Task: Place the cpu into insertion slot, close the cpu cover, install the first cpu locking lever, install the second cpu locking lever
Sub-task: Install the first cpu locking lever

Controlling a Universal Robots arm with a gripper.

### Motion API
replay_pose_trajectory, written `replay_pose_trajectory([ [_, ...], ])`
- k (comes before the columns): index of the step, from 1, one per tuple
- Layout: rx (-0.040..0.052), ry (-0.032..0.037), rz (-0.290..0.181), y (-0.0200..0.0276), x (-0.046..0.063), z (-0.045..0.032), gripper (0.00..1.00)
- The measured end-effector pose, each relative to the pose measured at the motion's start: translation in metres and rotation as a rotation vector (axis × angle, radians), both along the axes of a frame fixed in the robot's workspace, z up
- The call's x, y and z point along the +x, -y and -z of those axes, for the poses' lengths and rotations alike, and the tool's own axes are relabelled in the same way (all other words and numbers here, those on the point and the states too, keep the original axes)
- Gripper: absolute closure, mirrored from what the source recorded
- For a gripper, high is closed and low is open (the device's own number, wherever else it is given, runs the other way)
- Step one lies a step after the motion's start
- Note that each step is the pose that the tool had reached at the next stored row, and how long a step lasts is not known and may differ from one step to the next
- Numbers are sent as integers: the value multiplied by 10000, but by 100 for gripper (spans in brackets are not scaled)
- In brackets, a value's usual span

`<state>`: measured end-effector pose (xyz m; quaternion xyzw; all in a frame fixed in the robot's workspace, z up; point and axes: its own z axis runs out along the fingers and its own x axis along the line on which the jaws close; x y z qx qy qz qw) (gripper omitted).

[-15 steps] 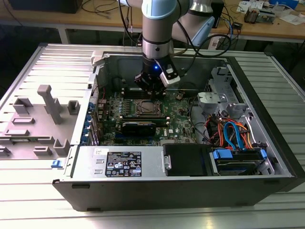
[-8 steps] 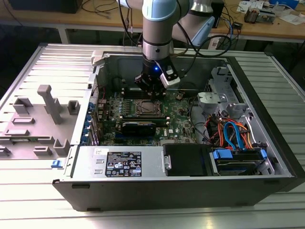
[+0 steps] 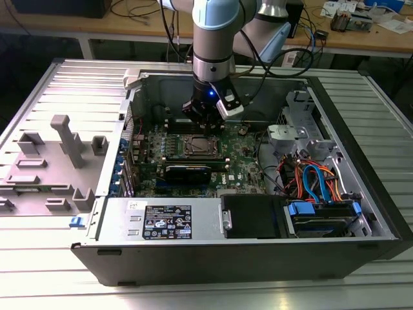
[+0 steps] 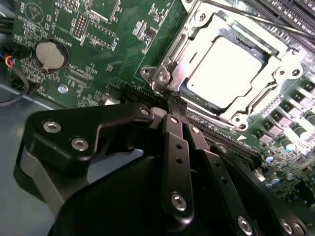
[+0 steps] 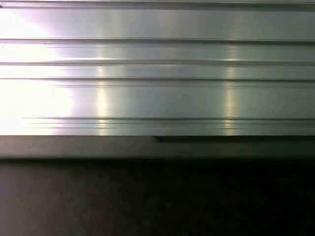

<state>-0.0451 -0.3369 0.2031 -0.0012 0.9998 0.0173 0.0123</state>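
Note:
The cpu (image 4: 229, 66) lies flat in the insertion slot (image 4: 147, 73), its silvery top showing through the cut-out of the cpu cover (image 4: 281, 49), which is down over it. A thin metal lever rod (image 4: 246, 17) runs along the far side of the cover. My gripper (image 4: 173, 98) is shut, its two black fingers pressed together, with the tips at the socket's near corner beside a small metal hook (image 4: 162, 76). In the exterior view the gripper (image 3: 208, 126) hangs inside the open computer case just behind the socket (image 3: 197, 146).
A coin battery (image 4: 50, 54) and the long black memory slots (image 4: 216, 130) flank the socket. A black card (image 3: 187, 172), the power supply (image 3: 161, 223) and a drive with blue and orange cables (image 3: 316, 187) crowd the case. Grey fixtures (image 3: 58, 161) stand on the ribbed table (image 5: 157, 98).

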Motion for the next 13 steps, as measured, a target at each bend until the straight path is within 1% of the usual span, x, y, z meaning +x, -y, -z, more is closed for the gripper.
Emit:
replay_pose_trajectory([
  [4, 33, -1, -1, 0, 0, -32, 89],
  [6, 39, -2, -1, 1, 0, -60, 89],
  [8, 40, -1, -3, 5, 1, -65, 89],
  [10, 40, -1, -1, 48, 0, -65, 89],
  [13, 39, -1, 1, 52, 0, -66, 89],
])
